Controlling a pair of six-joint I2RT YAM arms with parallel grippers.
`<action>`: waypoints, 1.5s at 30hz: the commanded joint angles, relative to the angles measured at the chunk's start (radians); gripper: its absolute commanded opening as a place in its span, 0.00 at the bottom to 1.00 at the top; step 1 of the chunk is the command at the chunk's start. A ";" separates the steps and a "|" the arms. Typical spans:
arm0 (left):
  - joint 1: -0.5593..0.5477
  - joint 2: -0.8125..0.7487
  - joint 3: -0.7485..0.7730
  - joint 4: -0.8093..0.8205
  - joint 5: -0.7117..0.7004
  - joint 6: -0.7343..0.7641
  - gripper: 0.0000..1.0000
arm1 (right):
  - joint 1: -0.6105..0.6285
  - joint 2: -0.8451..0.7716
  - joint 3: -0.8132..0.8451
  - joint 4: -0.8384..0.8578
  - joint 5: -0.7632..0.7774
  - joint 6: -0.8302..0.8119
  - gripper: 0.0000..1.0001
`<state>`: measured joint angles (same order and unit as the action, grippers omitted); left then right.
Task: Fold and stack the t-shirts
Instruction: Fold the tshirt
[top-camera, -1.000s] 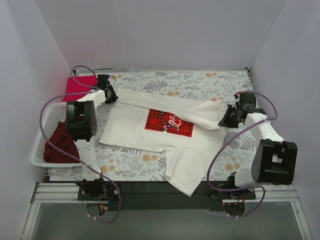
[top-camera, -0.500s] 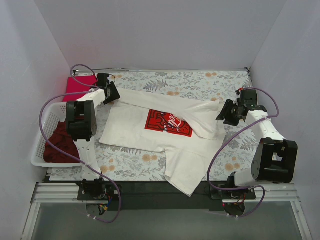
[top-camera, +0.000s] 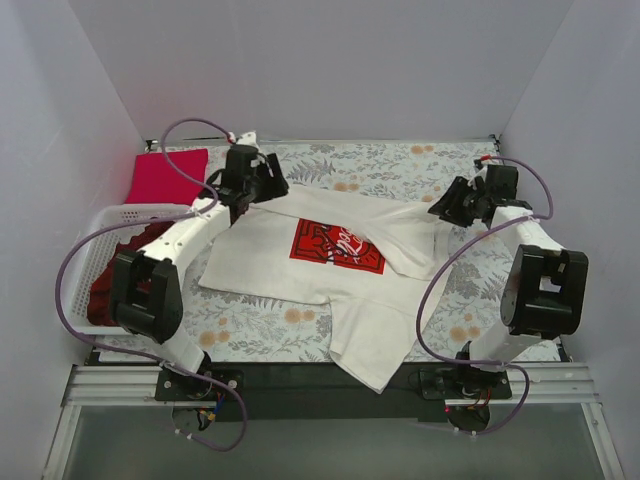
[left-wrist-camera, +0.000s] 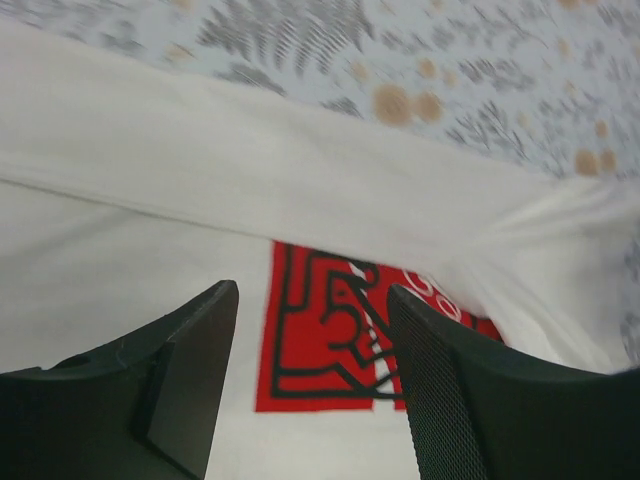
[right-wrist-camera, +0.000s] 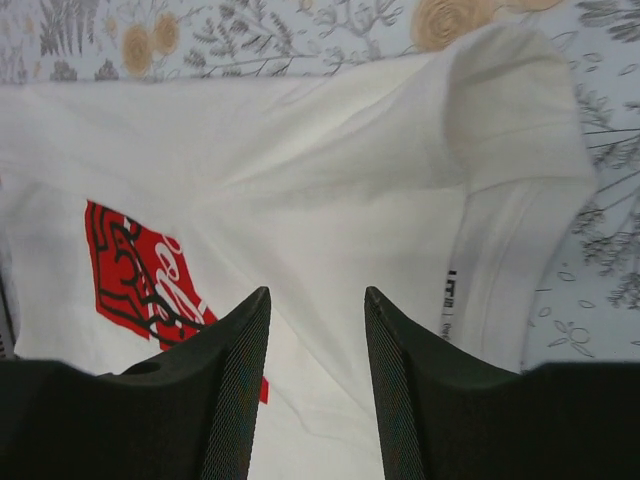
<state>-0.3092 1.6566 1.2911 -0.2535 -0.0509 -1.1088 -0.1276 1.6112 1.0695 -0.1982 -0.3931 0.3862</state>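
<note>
The cream-white t-shirt (top-camera: 260, 262) lies spread on the table with its far edge folded over in a long band, just above the red chest print (top-camera: 338, 246). My left gripper (top-camera: 262, 186) hovers open over the shirt's far left corner; in the left wrist view its empty gripper (left-wrist-camera: 312, 292) frames the print (left-wrist-camera: 330, 350). My right gripper (top-camera: 446, 206) hangs open off the shirt's far right corner, with nothing between its fingers (right-wrist-camera: 317, 295) above the cloth (right-wrist-camera: 330, 170). A crimson-pink t-shirt (top-camera: 165, 177) lies at the far left. A dark maroon one (top-camera: 115, 282) sits in the basket.
A white lattice basket (top-camera: 82, 275) stands at the left edge beside the left arm. The floral table cloth (top-camera: 400, 165) covers the table, boxed in by white walls. One part of the cream shirt hangs over the near edge (top-camera: 375, 370).
Both grippers have opened and let go of the shirt's folded far edge. The left arm swung right and away over the far left corner; the right arm drew back toward the far right.
</note>
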 joint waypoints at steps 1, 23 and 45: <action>-0.117 -0.044 -0.123 0.011 0.049 -0.025 0.60 | 0.100 -0.043 -0.016 0.034 -0.054 -0.084 0.49; -0.166 -0.271 -0.447 0.079 -0.247 0.082 0.57 | 0.703 -0.033 -0.125 -0.089 0.599 -0.374 0.39; -0.165 -0.264 -0.444 0.076 -0.244 0.078 0.57 | 0.729 0.072 -0.057 -0.104 0.849 -0.458 0.32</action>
<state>-0.4751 1.4014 0.8398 -0.1974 -0.2729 -1.0431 0.5938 1.6634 0.9619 -0.2974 0.3889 -0.0414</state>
